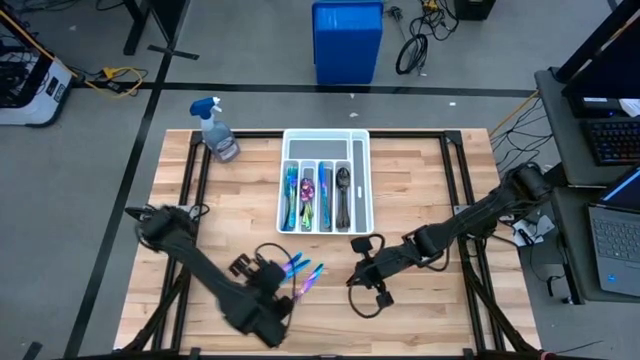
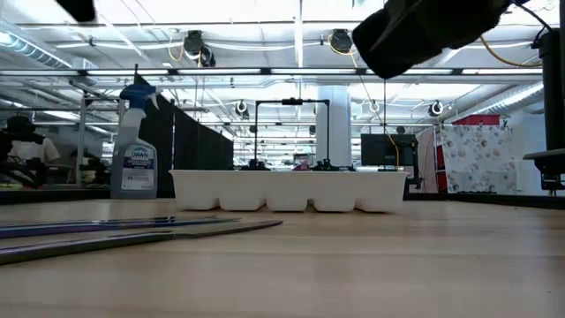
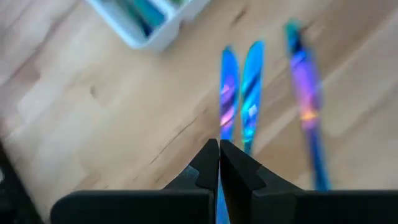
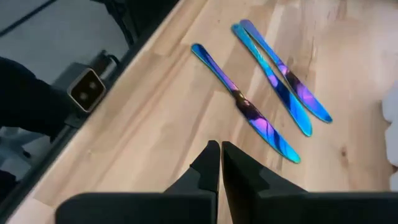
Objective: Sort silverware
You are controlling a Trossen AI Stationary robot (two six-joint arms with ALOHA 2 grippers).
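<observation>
The wooden table [image 1: 420, 180] is the largest thing, its black frame running along every edge; most of the right half and the near right corner lie bare. The white tray [image 1: 363, 180] sits toward the far edge at the middle, with open wood on both sides of it. Sorted silverware fills its long compartments: teal forks [image 1: 291, 195], a purple spoon [image 1: 307, 192], a blue piece [image 1: 324, 195] and a dark spoon [image 1: 343, 190]. A spray bottle [image 1: 217, 130] stands near the far left corner, apart from the tray.

The left gripper [image 3: 219, 155] hangs over the near left part of the table, fingers pressed together on nothing, just above the handle ends of three iridescent blue knives [image 4: 261, 81]. These lie flat on the wood between the two arms, two nearly touching side by side, the third a little apart. The right gripper [image 4: 220, 155] hovers near the table's middle, toward the near edge, fingers likewise pressed together and empty, with clear wood beneath it.
</observation>
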